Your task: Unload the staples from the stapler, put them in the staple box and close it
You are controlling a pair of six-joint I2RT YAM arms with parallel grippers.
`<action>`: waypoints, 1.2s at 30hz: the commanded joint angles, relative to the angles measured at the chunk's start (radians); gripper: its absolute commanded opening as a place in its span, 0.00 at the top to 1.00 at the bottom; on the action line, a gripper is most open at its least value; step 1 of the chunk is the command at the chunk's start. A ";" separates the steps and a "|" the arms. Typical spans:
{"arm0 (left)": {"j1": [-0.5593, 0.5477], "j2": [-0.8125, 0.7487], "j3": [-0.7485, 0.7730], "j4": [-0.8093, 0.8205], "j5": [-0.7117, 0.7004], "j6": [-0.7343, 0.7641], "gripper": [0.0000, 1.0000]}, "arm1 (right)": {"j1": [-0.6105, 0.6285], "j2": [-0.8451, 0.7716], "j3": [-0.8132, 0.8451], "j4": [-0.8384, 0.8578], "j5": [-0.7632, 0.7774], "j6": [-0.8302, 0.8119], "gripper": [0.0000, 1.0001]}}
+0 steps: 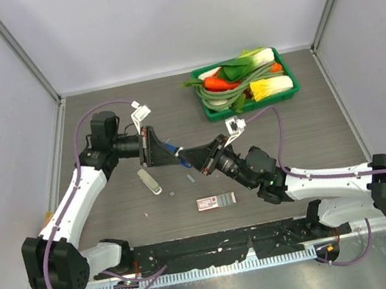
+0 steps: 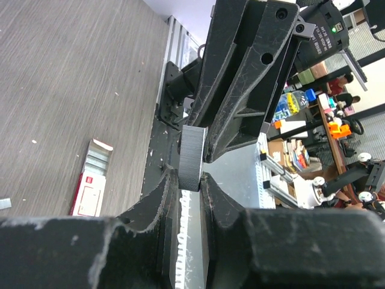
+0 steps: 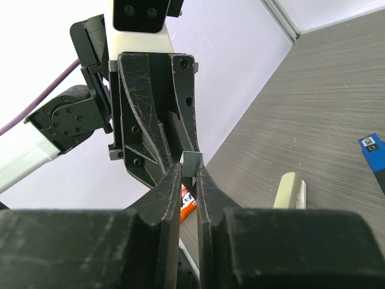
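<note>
My two grippers meet tip to tip above the table's middle. Between them is a short, finely ribbed grey metal strip (image 2: 191, 158). End-on it shows as a silvery U (image 3: 191, 164), and it looks like a strip of staples. The left gripper (image 2: 190, 180) is shut on one end of it. The right gripper (image 3: 189, 174) is shut on the other end. The dark-blue stapler (image 1: 171, 150) lies on the table well below the fingertips, its labelled end (image 3: 375, 158) showing in the right wrist view. Two tiny grey staple strips (image 1: 190, 178) (image 1: 173, 192) lie loose on the table.
A cream oblong piece (image 1: 149, 180) lies left of the grippers. A flat red-and-white box (image 1: 214, 201) sits near the front rail. A green tray (image 1: 211, 110) of toy vegetables stands at the back right. Walls enclose the table on three sides.
</note>
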 commanded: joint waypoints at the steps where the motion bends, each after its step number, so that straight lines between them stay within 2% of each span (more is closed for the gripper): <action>1: 0.023 -0.022 0.032 -0.037 -0.048 0.049 1.00 | 0.003 -0.032 -0.007 0.024 0.027 -0.025 0.99; 2: 0.023 -0.023 0.035 -0.053 -0.051 0.055 1.00 | 0.003 -0.031 -0.004 0.018 0.024 -0.026 0.98; 4: 0.023 -0.023 0.044 -0.098 -0.057 0.098 1.00 | 0.003 -0.041 -0.001 -0.010 0.023 -0.032 0.88; 8: 0.023 -0.030 0.061 -0.185 -0.075 0.190 1.00 | 0.003 -0.101 -0.010 -0.074 0.020 -0.049 0.78; 9: 0.022 -0.032 0.062 -0.201 -0.084 0.238 1.00 | 0.000 -0.120 -0.012 -0.096 0.014 -0.057 0.71; 11: 0.022 -0.035 0.078 -0.273 -0.107 0.296 1.00 | -0.005 -0.164 0.008 -0.187 -0.020 -0.089 0.64; 12: 0.022 -0.038 0.084 -0.306 -0.135 0.395 1.00 | -0.021 -0.173 0.025 -0.240 -0.042 -0.101 0.53; 13: 0.020 -0.038 0.092 -0.373 -0.153 0.432 1.00 | -0.038 -0.183 0.046 -0.348 -0.072 -0.115 0.49; 17: 0.013 -0.035 0.145 -0.525 -0.213 0.635 1.00 | -0.155 -0.215 0.161 -0.554 -0.323 -0.193 0.35; 18: 0.003 -0.035 0.154 -0.556 -0.225 0.672 1.00 | -0.189 -0.206 0.189 -0.597 -0.450 -0.253 0.31; 20: -0.012 -0.042 0.179 -0.648 -0.265 0.791 1.00 | -0.252 -0.190 0.286 -0.743 -0.543 -0.319 0.25; 21: -0.033 -0.047 0.188 -0.680 -0.279 0.836 1.00 | -0.267 -0.178 0.316 -0.783 -0.650 -0.392 0.23; 26: -0.131 -0.075 0.225 -0.870 -0.350 1.037 1.00 | -0.296 -0.055 0.496 -0.999 -0.856 -0.541 0.23; 29: -0.162 -0.069 0.256 -0.941 -0.361 1.077 1.00 | -0.296 0.013 0.572 -1.079 -0.957 -0.598 0.26; 36: -0.176 -0.070 0.286 -0.979 -0.359 1.111 1.00 | -0.296 0.049 0.640 -1.226 -1.003 -0.707 0.28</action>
